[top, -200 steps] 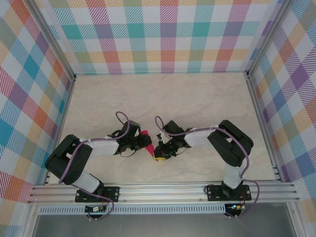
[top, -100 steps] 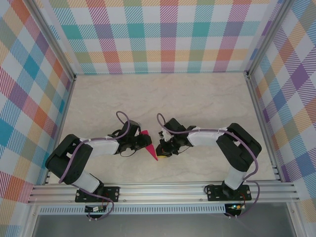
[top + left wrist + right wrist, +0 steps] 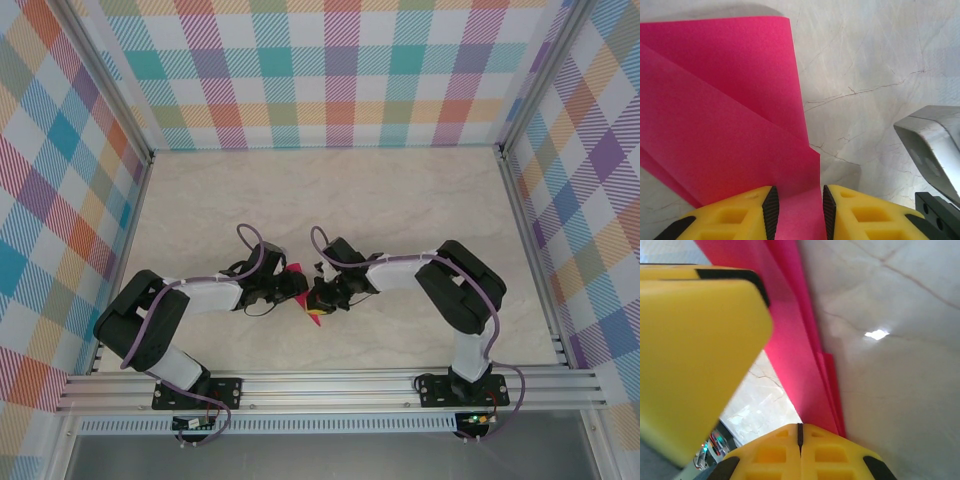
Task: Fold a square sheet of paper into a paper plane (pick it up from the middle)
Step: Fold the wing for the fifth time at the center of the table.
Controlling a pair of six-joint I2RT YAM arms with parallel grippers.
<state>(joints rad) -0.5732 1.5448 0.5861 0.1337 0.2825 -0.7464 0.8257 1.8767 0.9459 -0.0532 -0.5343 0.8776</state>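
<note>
The square sheet of paper (image 3: 725,110) is magenta-pink and folded into layered, creased flaps. In the top view it (image 3: 313,319) shows between the two grippers near the table's front middle. My left gripper (image 3: 797,202) has a strip of the paper spanning the gap between its black pads and is part open. My right gripper (image 3: 800,429) is shut, pads pressed together with nothing seen between them. The folded edge of the paper (image 3: 800,370) runs just past its right finger. Seen from above, the left gripper (image 3: 292,290) and right gripper (image 3: 319,297) nearly touch.
The marble-patterned table (image 3: 330,200) is walled by plaid panels on three sides, with aluminium rails (image 3: 330,385) along the near edge. A yellow finger (image 3: 695,350) of the left gripper looms close in the right wrist view.
My right gripper has shut fully and shifted left, closer to the left gripper and the paper. The left gripper stays part open and has barely moved.
</note>
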